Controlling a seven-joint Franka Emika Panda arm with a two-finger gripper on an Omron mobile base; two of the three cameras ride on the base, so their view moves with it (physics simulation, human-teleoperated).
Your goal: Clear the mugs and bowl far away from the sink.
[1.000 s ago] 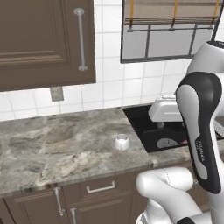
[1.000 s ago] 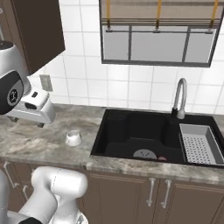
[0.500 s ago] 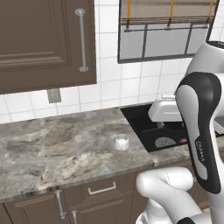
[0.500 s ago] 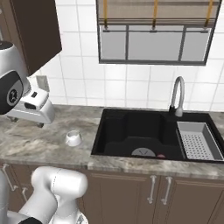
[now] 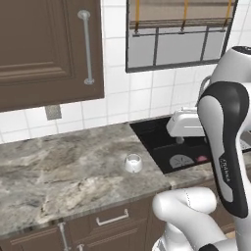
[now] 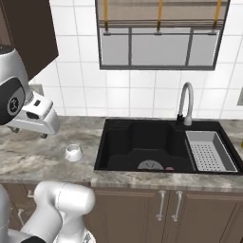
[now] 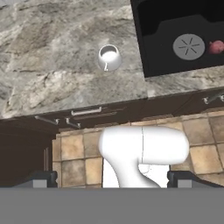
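Simulated kitchen: grey marbled counter under white wall tiles, dark wood upper cabinet at left, blinded window above the sink. Black recessed basin set into the counter, curved chrome tap at its back edge, grey perforated tray in its right part. Round drain on the basin floor, with a small red thing just beside it, too little in view to name.

One white mug stood upright on the counter, near the sink's left edge but apart from it; seen from above in the hand view, empty, handle barely discernible. Also visible in the right base view, in front of and below the white hand.

Gripper hung high over the counter's front edge, jaws spread wide, nothing between them; dark fingertips at the far corners of the hand view. Drawer fronts and tan floor tiles below.
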